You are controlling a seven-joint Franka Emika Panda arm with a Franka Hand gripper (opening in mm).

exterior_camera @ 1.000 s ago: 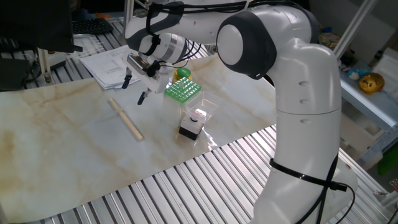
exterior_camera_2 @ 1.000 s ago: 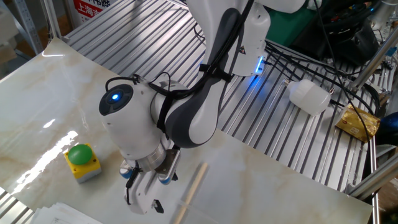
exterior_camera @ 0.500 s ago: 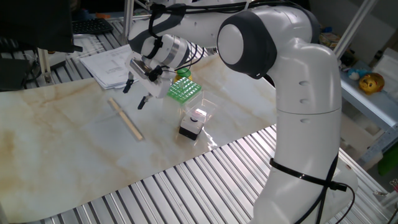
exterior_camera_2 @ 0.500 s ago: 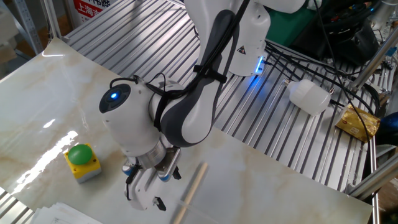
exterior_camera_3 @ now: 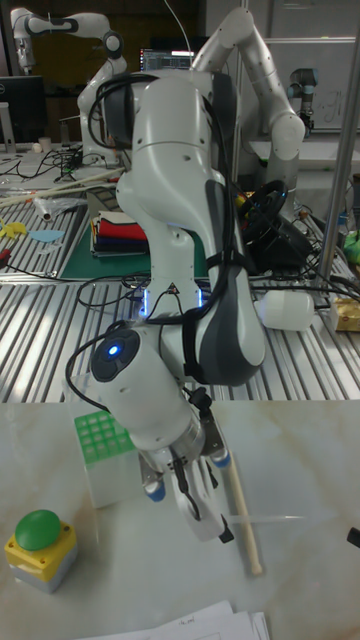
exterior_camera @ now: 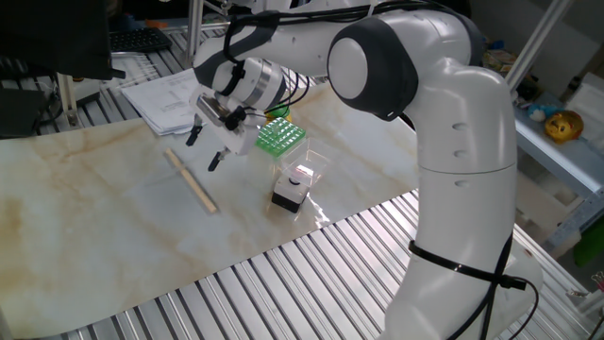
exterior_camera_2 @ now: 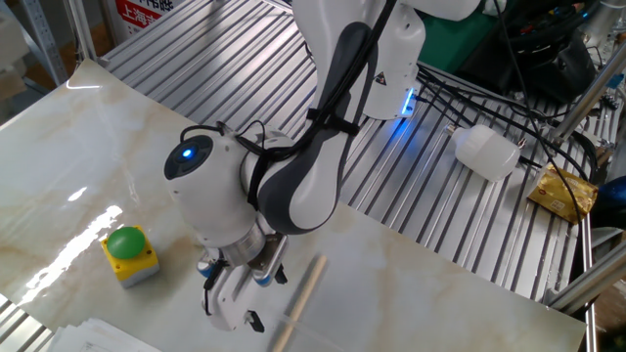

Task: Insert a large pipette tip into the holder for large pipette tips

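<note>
Paper sheets (exterior_camera_3: 190,622) lie at the nearest edge of the marble-patterned table (exterior_camera_3: 300,560) in the tall fixed view, with a yellow box carrying a green push button (exterior_camera_3: 38,545) to their left. Just behind, the gripper (exterior_camera_3: 195,505) hangs tilted above the table, its black-tipped fingers (exterior_camera: 213,161) spread apart with nothing between them. A wooden stick (exterior_camera_3: 240,520) lies flat beside it on the right, and a thin clear pipette tip (exterior_camera_3: 262,518) lies across the stick's near end, pointing right. Behind the gripper on the left stands the bright green holder for large pipette tips (exterior_camera_3: 103,455), its hole grid facing up, close beside the arm's wrist but apart from the fingers; whether any tip sits in it cannot be told. In one fixed view the holder (exterior_camera: 278,137) sits behind a small black-and-white box (exterior_camera: 290,192) in clear wrapping. Farther back the table gives way to ribbed metal slats (exterior_camera_3: 40,330), then cables and a white bottle (exterior_camera_3: 285,310) lying on its side.
</note>
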